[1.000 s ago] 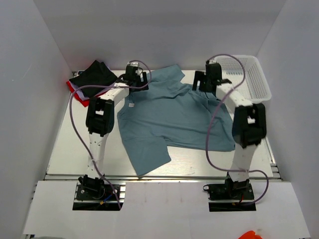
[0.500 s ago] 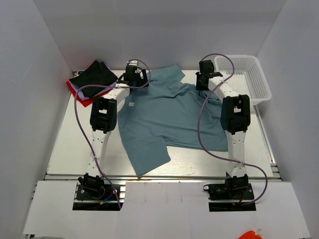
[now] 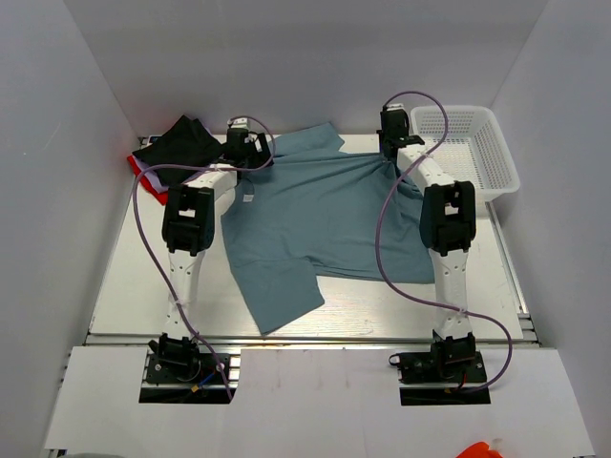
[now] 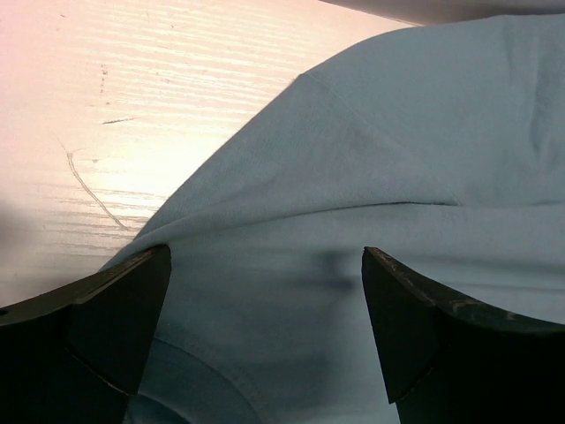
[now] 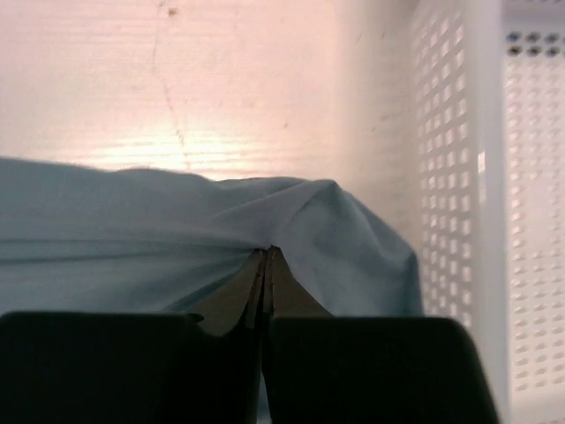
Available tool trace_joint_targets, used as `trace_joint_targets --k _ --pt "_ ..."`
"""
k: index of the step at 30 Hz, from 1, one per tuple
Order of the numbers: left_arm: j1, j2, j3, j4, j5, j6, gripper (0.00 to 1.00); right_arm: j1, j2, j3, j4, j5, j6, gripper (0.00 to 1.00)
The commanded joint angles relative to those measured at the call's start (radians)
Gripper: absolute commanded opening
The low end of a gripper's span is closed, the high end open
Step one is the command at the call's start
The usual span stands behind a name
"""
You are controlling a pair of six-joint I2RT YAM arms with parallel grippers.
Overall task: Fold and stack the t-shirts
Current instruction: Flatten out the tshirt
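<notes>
A large dusty blue-teal t-shirt lies spread over the middle of the table, with one sleeve reaching toward the front edge. At its far right corner my right gripper is shut on a pinch of the cloth, which rises in a peak at the gripper's tips. Over the shirt's far left part, by the collar, my left gripper is open. Its two fingers straddle the blue fabric and hold nothing. A black t-shirt tops a pile with red and white edges at the far left.
A white plastic mesh basket stands at the far right, close beside my right gripper; its wall fills the right of the right wrist view. Bare table shows left of the blue shirt. White walls enclose the table.
My right gripper went from open to shut on the blue shirt's far right edge and moved toward the back, drawing the cloth with it. The left arm shifted slightly left.
</notes>
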Motion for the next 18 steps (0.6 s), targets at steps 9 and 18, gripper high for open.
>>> trace_joint_targets --k 9,18 --pt "0.036 0.038 0.040 -0.080 -0.054 0.018 1.00 -0.008 0.069 0.099 0.412 0.275 -0.372 0.16" --pt "0.055 0.017 0.169 -0.114 -0.038 0.032 1.00 0.006 -0.109 0.074 0.200 -0.085 -0.203 0.90"
